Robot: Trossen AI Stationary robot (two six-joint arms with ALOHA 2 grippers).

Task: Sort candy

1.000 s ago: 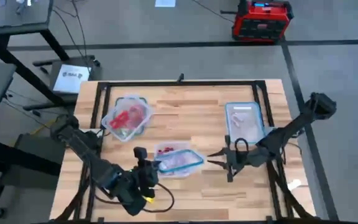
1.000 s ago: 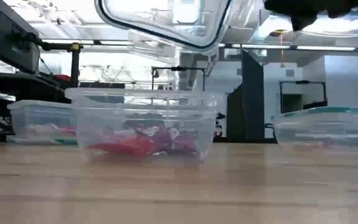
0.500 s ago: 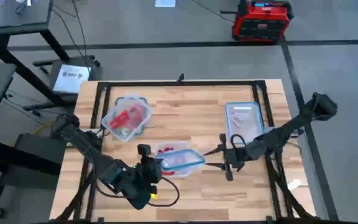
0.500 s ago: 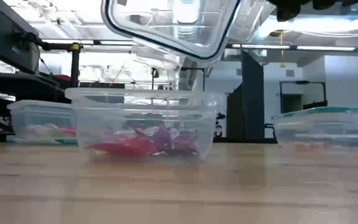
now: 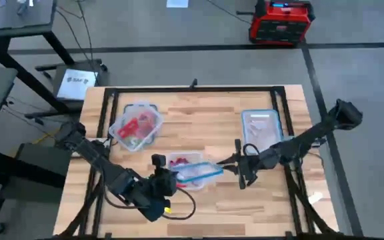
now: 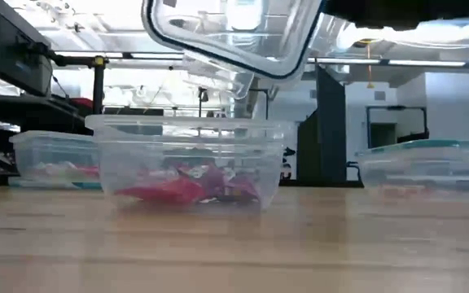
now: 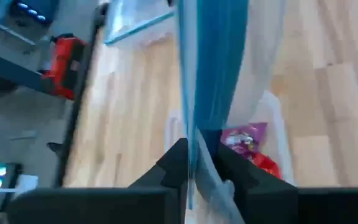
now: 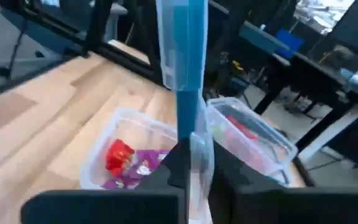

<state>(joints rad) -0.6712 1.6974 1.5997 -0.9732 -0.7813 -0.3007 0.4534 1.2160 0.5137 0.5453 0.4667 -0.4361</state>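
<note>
Left tub: a clear tub [image 5: 136,125] with a bluish rim sits at the table's left rear, red candy inside it.
Left gripper: the left gripper [image 5: 167,179] is high over the table's front, left of centre; its fingers [image 7: 178,163] pinch the near edge of a blue-rimmed lid [image 5: 199,175], clamped on it.
Middle tub: an open clear container [image 6: 187,162] stands on the wooden table [image 5: 199,107], just under the lid.
Candy: the candy [image 6: 190,186], red and purple wrapped pieces, lies on the bottom of the middle container; in the right wrist view a red piece [image 8: 118,155] sits beside purple ones.
Lid: held tilted in the air above the middle container, gripped at both ends.
Right gripper: the right gripper [image 5: 227,165] reaches in from the right and is closed tight on the lid's other edge.
Right tub: a lidded container [image 5: 262,129] with a teal rim rests at the table's right, pale pieces inside; I cannot tell their kind.
</note>
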